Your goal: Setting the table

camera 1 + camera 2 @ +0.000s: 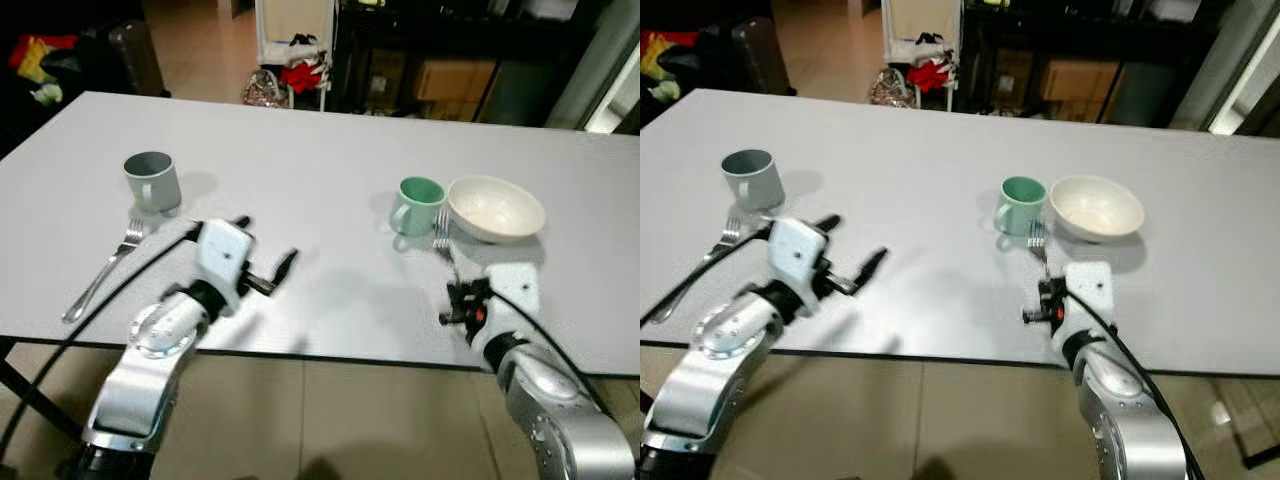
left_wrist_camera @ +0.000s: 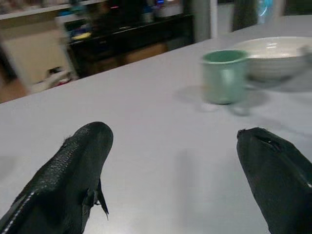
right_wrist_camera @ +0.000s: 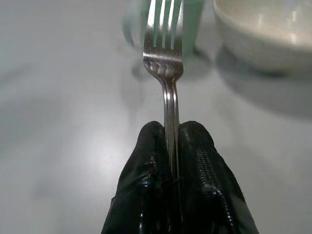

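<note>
Right tool (image 1: 452,300): at about 4 o'clock on the surface, near the front edge; its two black fingers (image 3: 195,161) are pressed together on the handle of a fork (image 3: 165,73), tines pointing away toward the green mug (image 1: 416,205).
Left tool (image 1: 265,250): at about 7 o'clock, low over the surface; fingers spread wide apart, holding nothing.
Second fork (image 1: 100,272): lies flat at 8 o'clock, just in front of the grey mug (image 1: 153,181).
Green mug and white bowl (image 1: 496,208): just beside each other at about 2 o'clock; the held fork's tines reach the gap in front of them.
Surface (image 1: 320,160): pale grey, matte, with soft shadows.
Room: tiled floor, dark shelves with boxes and a white rack with red cloth (image 1: 301,75) behind the far edge.
Hard to make out: things on the dark shelves are too dim; the held fork's handle end is hidden between the fingers.
</note>
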`<state>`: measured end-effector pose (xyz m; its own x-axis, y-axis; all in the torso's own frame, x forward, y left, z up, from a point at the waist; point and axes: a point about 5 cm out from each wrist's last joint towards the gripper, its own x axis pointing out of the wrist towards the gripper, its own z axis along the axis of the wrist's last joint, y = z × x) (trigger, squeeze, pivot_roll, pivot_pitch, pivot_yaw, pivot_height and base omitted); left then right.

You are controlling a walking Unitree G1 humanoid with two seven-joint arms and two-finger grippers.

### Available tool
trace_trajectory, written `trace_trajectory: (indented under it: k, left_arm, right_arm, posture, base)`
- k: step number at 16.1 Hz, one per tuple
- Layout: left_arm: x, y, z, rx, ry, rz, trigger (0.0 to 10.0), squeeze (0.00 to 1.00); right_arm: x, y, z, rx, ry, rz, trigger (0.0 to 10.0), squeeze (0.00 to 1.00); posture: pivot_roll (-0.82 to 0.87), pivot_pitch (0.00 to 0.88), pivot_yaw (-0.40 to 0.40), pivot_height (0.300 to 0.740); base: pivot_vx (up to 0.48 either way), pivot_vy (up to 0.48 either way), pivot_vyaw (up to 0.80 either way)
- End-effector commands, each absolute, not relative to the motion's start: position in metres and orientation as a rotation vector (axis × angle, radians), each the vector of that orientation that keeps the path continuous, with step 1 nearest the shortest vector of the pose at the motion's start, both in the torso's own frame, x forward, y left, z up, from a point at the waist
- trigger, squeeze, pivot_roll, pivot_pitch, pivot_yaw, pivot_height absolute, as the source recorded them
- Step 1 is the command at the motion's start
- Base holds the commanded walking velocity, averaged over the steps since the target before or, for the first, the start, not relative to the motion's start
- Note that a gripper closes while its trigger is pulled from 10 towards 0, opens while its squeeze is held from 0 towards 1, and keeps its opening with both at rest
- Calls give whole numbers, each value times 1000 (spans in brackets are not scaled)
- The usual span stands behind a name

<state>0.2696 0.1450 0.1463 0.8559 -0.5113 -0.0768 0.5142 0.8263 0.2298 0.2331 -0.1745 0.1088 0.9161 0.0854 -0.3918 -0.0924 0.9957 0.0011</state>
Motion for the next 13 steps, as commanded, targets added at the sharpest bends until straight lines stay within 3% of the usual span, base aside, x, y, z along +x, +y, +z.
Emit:
trace_trajectory:
  k: [1, 5, 13]
  left_arm:
    - [268, 143, 153, 258, 5, -599, 10000, 0]
    - [258, 138, 155, 274, 63, -795, 10000, 0]
    - [250, 142, 152, 295, 124, -876, 10000, 0]
  right_arm:
    - [239, -174, 111, -18, 420, 96, 10000, 0]
    - [254, -171, 100, -10, 508, 79, 10000, 0]
    - [297, -145, 90, 9, 583, 98, 10000, 0]
  posture:
    - [-51, 0, -36, 740]
    - [-37, 0, -35, 740]
    - [-42, 35, -27, 740]
  base:
    - [0, 0, 0]
    - [0, 0, 0]
    - [0, 0, 0]
